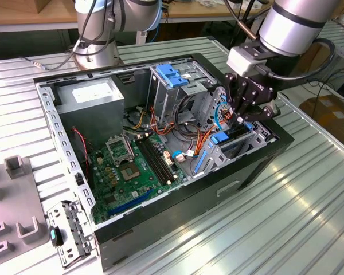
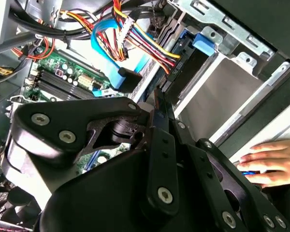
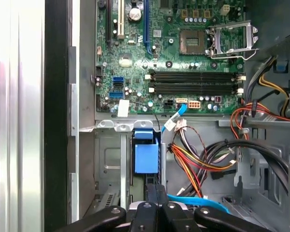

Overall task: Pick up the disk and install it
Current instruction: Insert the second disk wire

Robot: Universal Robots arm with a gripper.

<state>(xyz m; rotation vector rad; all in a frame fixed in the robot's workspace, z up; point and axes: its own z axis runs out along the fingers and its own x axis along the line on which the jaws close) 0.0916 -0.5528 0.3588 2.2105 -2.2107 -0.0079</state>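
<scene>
While the hand [image 1: 245,117] hangs over the drive cage [image 1: 232,146], we see the disk [image 2: 210,94] directly beneath it, standing on edge in the cage slot, its long axis running down into the bay; whether the hand grips it, we cannot tell.

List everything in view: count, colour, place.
Case: one, black, open, on the table.
Table: one, silver, ribbed.
Motherboard: one, green, on the case floor.
Power box: one, grey, white sticker, inside the case.
Latches: several, blue, atop the cage and the bay.
Disk: apparently one, silver-grey, in the bay by the gripper.
Cables: several, red, yellow, black, blue, beside the bay.
Fixture: one, grey, exterior view's left.
Hand: one, a person's, beside the case.
Arms: two, silver.
Gripper: one, black, over the bay.
</scene>
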